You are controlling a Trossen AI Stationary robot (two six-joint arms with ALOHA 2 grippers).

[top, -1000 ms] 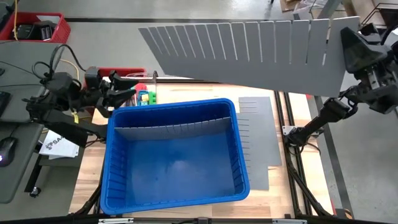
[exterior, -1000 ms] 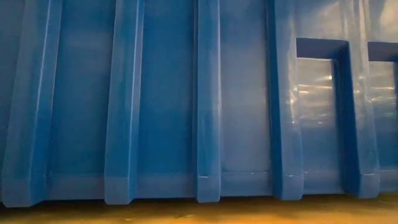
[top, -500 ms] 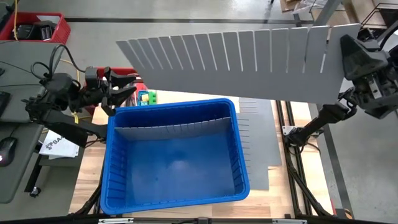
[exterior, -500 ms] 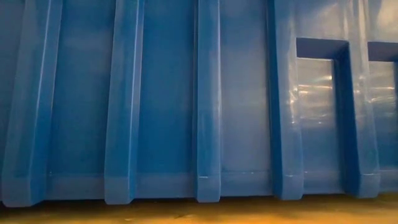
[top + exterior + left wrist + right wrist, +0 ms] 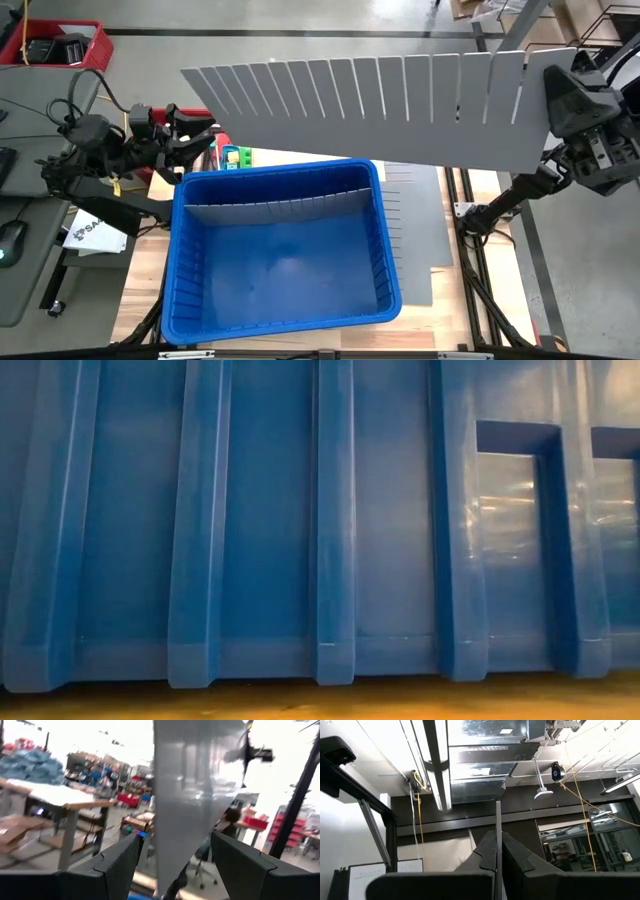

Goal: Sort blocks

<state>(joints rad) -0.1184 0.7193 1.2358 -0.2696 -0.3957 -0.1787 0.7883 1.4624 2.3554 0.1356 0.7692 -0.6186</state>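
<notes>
We are still setting up the blue bin [image 5: 285,250]. Our right gripper [image 5: 560,95] pinches 1 grey divider panel [image 5: 370,105] high up. Our left gripper [image 5: 195,140] waits partly open, holding nothing, near the blocks [image 5: 236,157] behind the bin. Next our left gripper takes the panel's free end.

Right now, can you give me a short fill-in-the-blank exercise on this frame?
1. The right tool is shut on a grey slotted ____.
2. That panel hangs above the ____ bin.
3. A second divider already stands ____ the bin.
4. The left tool is ____, holding nothing.

Missing words: divider panel; blue; inside; open
</notes>
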